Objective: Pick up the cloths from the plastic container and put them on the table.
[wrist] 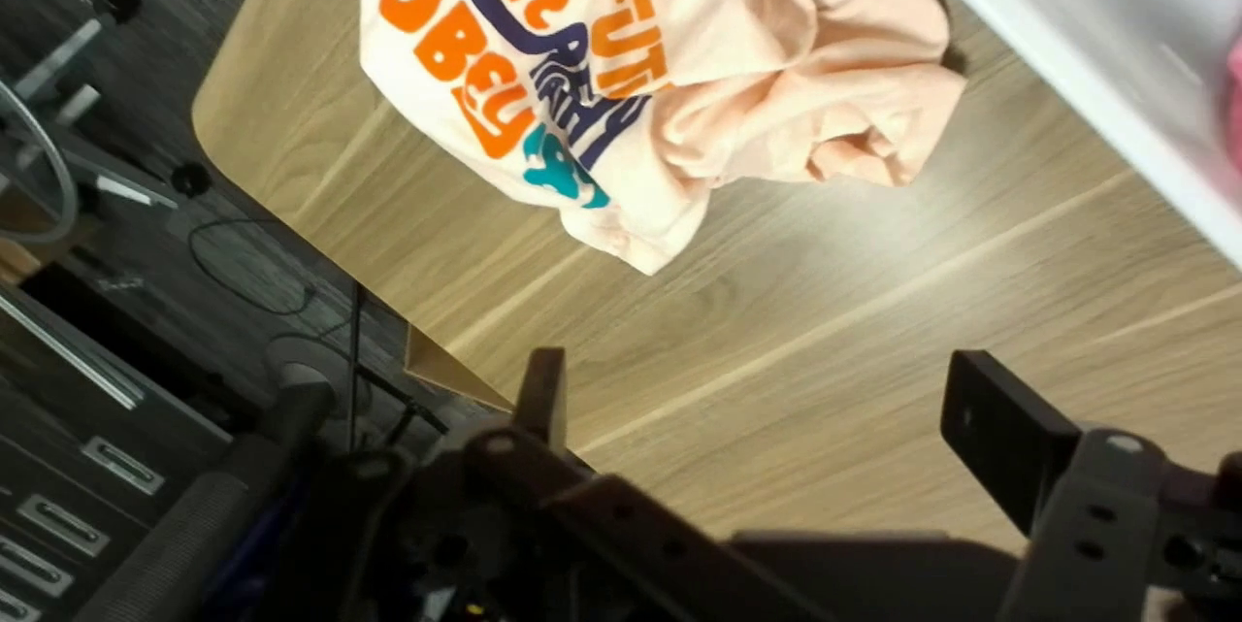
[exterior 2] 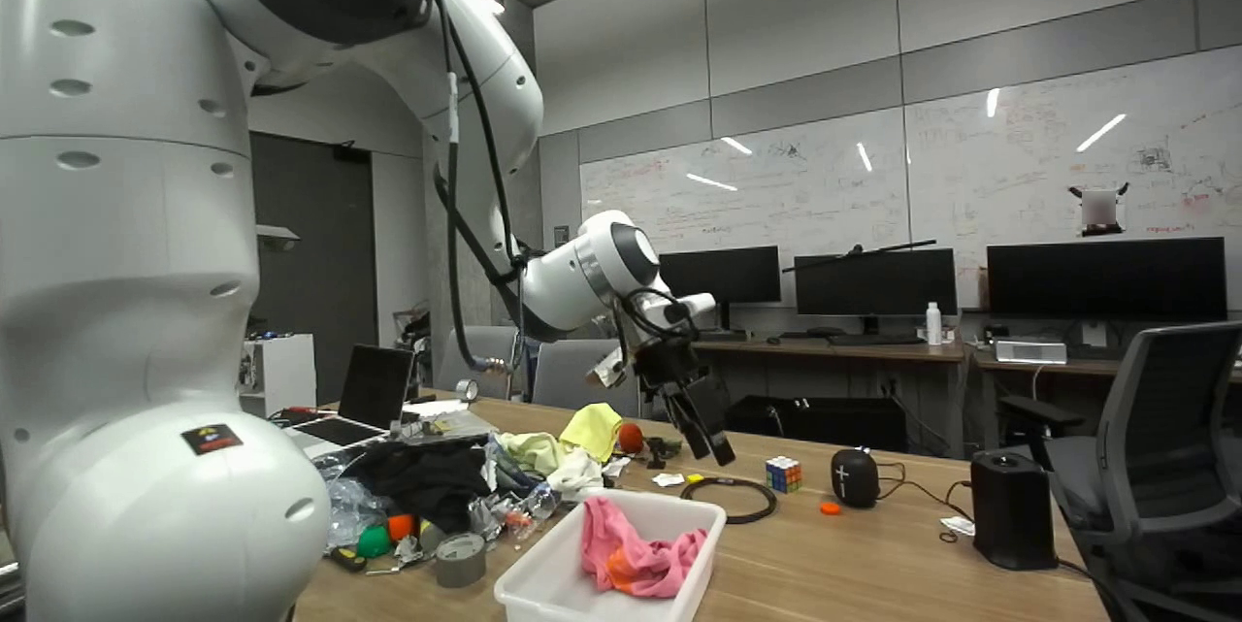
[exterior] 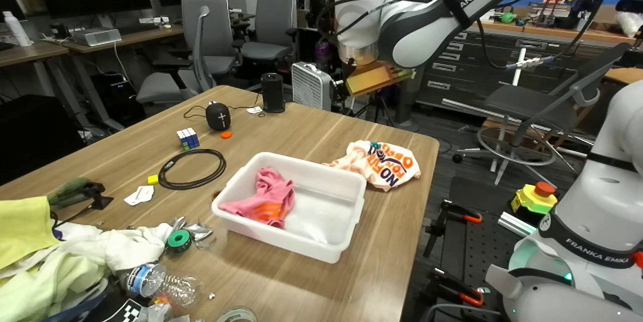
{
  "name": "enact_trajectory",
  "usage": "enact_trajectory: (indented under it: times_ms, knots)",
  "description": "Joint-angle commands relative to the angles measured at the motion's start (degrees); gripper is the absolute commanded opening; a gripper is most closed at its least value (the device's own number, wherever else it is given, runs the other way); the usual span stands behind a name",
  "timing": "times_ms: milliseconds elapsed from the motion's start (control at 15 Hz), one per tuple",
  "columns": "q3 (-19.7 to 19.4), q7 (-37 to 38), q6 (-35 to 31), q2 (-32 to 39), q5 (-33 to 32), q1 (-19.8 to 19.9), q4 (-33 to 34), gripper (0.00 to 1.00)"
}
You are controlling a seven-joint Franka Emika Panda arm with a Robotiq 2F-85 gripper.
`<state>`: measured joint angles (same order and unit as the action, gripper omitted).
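Note:
A white plastic container (exterior: 326, 211) stands on the wooden table, and it also shows in an exterior view (exterior 2: 558, 588) and at the right of the wrist view (wrist: 1077, 69). A pink cloth with an orange patch (exterior: 266, 199) lies crumpled in it, also seen in an exterior view (exterior 2: 645, 559). A peach cloth with orange and navy lettering (exterior: 384, 164) lies on the table beside the container, and fills the top of the wrist view (wrist: 660, 79). My gripper (wrist: 757, 360) is open and empty above the table, apart from both cloths; an exterior view shows it raised (exterior 2: 706, 433).
On the table (exterior: 296, 136) are a Rubik's cube (exterior: 188, 138), a coiled black cable (exterior: 193, 186), a round black speaker (exterior: 218, 117) and a black box speaker (exterior: 273, 93). A pile of cloths (exterior: 100, 251), a plastic bottle (exterior: 150, 282) and tape lie at one side.

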<state>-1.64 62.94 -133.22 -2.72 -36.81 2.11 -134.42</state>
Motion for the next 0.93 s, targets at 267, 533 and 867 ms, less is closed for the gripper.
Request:
enact_trajectory:
  times_ms: [267,533,867]
  knots:
    - [8.47,-5.35,2.62,-7.92,0.11,-5.7,0.02,1.0]
    - [12.4,-6.9,3.0,-6.27,1.75,-8.31,4.1,1.0]
    - [14.79,-7.73,3.53,-0.44,3.61,-10.01,11.09,1.0]
